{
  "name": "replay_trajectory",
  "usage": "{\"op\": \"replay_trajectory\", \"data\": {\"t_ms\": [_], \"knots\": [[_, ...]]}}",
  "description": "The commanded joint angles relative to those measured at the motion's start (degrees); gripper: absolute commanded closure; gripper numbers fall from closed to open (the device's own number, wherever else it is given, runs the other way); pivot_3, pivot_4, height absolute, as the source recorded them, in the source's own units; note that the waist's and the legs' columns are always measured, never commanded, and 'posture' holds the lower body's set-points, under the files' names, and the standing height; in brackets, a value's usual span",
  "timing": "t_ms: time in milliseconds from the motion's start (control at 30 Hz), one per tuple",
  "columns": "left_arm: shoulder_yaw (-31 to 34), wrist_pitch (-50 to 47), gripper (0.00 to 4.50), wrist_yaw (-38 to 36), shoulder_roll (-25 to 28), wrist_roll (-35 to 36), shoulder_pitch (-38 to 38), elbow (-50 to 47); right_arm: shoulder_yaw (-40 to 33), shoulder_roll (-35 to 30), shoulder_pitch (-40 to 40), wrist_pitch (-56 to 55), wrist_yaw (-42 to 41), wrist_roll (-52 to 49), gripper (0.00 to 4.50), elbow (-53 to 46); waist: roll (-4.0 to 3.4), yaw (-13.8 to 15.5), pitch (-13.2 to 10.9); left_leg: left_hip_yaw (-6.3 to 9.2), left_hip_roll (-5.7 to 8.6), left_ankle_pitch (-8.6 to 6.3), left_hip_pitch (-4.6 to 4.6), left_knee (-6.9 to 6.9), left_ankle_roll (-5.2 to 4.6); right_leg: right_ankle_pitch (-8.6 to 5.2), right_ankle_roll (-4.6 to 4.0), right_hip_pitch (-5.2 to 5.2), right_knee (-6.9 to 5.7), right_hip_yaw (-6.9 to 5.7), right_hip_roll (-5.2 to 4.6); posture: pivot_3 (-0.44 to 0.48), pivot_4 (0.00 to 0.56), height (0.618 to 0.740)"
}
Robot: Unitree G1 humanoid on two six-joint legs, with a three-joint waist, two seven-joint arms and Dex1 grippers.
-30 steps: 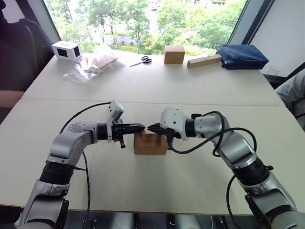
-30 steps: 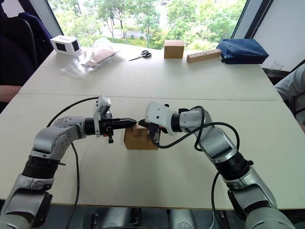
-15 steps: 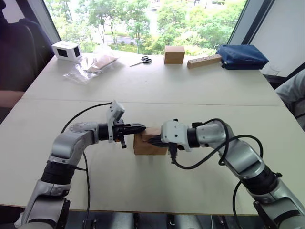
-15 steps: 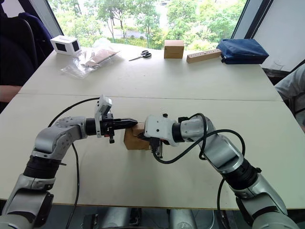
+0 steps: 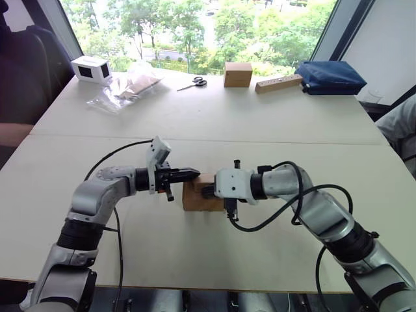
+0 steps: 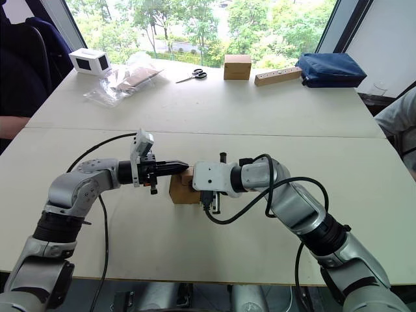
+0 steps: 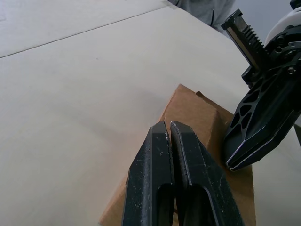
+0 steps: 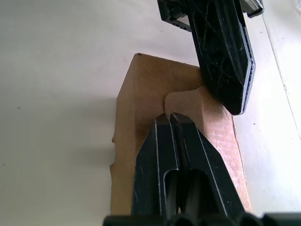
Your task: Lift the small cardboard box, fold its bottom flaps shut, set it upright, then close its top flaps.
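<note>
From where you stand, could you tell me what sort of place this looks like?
Probably an office or meeting room: a wide white table beside large windows onto trees, with scissors and a power strip lying on it.

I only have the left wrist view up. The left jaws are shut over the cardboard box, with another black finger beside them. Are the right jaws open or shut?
Observer: Shut. In the right wrist view, the right gripper has its jaws together, tips at a curved-edged flap on the cardboard box.
Operator: Is the box lifted or down?
Observer: Down. The head views show it resting on the table, between the left gripper and the right one.
Operator: What else is on the table?
Observer: Scissors and a smaller brown box lie at the far edge, well away.
</note>
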State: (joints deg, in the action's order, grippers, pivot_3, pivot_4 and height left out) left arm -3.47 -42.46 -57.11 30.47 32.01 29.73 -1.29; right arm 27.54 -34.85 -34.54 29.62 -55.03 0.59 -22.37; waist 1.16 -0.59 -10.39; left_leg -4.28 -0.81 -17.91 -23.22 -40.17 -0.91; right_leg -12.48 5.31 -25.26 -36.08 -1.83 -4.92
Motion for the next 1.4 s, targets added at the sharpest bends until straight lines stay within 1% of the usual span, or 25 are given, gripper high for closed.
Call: {"op": "replay_trajectory", "data": {"t_ms": [33,300,533,600,767,933,1000,1100,1200,1300,1400], "knots": [[0.7,-1.6,4.39,0.7,-0.1,1.3,0.6,-2.9,0.2,-0.3,-0.8,-0.6,0.3,2.1,4.5,0.9,0.0,0.0,0.0,0.0,0.0,0.0,0.0,0.0,0.0,0.0,0.0,0.0,0.0,0.0,0.0,0.0,0.15,0.74],[0.0,-2.3,4.39,1.2,0.2,1.4,0.3,-4.3,0.5,0.5,-1.1,-1.8,0.6,4.1,4.5,2.2,0.0,0.0,0.0,0.0,0.0,0.01,0.01,0.0,0.03,0.0,0.0,0.02,0.0,0.0,-0.01,0.0,0.15,0.74],[-0.8,-0.8,4.39,0.6,0.5,0.3,-0.4,-3.5,-0.1,1.4,-1.3,-1.5,0.5,4.5,4.5,1.9,0.0,0.0,0.0,0.0,0.0,0.02,0.02,0.0,0.04,0.0,0.0,0.02,0.0,0.0,0.0,0.0,0.15,0.74],[-1.0,-0.2,4.39,0.1,0.8,-0.2,-0.6,-3.3,-1.0,2.1,-0.8,-0.1,-0.1,2.5,4.5,0.6,0.0,0.0,0.0,0.0,0.0,0.02,0.02,0.0,0.04,0.0,0.0,0.02,0.0,0.0,0.0,0.0,0.15,0.74],[-4.4,4.3,4.39,-2.3,2.9,-4.5,-2.0,-2.8,-3.8,2.7,0.3,4.1,-1.0,-2.3,4.5,-2.5,0.0,0.0,0.0,0.0,-0.01,0.04,0.02,0.0,0.07,0.0,0.0,0.01,0.0,0.0,0.0,0.0,0.15,0.74],[-5.8,6.7,4.39,-3.6,3.1,-5.9,-2.7,-2.0,-4.3,2.2,0.8,4.8,-0.8,-3.5,4.5,-2.7,-0.01,0.0,0.0,-0.01,0.0,0.0,0.04,0.0,0.0,0.0,-0.01,0.03,0.01,0.0,-0.01,0.0,0.15,0.74],[-5.8,8.0,4.39,-3.3,2.9,-6.7,-2.5,-1.2,-6.2,2.6,0.9,6.0,-0.5,-5.2,4.5,-2.9,-0.01,0.0,0.0,-0.01,0.0,-0.01,0.04,0.0,-0.02,0.0,-0.01,0.03,0.01,0.0,0.0,0.0,0.15,0.74],[-4.4,7.7,4.39,-2.9,2.1,-5.7,-2.0,-0.5,-9.4,3.1,1.2,7.8,0.5,-8.0,4.5,-3.2,-0.01,0.0,0.0,0.0,0.0,-0.01,0.04,0.0,-0.02,0.0,-0.01,0.05,0.01,0.0,-0.01,0.0,0.15,0.74],[-1.9,5.7,4.39,-2.4,1.5,-3.0,-1.2,-1.2,-11.6,2.6,1.7,8.2,1.6,-9.1,4.5,-2.9,-0.01,0.0,0.0,0.0,0.0,-0.02,0.04,0.0,-0.03,0.0,-0.01,0.05,0.01,0.0,-0.01,0.0,0.15,0.74],[-0.9,3.6,4.39,-2.4,2.5,-1.1,-1.1,-5.0,-14.7,3.3,3.1,8.3,3.6,-10.7,4.5,-2.3,-0.01,0.0,0.0,0.01,-0.01,-0.02,0.04,0.0,-0.03,0.0,0.0,0.05,0.01,0.0,-0.01,0.0,0.15,0.74],[-0.3,2.4,4.39,-1.9,3.3,-0.2,-1.4,-8.5,-14.9,2.9,4.1,7.8,4.3,-11.0,4.5,-2.1,-0.01,0.0,0.0,0.0,-0.01,-0.02,0.02,0.0,-0.03,0.0,0.0,0.03,0.0,0.01,-0.01,0.0,0.15,0.74]]}}
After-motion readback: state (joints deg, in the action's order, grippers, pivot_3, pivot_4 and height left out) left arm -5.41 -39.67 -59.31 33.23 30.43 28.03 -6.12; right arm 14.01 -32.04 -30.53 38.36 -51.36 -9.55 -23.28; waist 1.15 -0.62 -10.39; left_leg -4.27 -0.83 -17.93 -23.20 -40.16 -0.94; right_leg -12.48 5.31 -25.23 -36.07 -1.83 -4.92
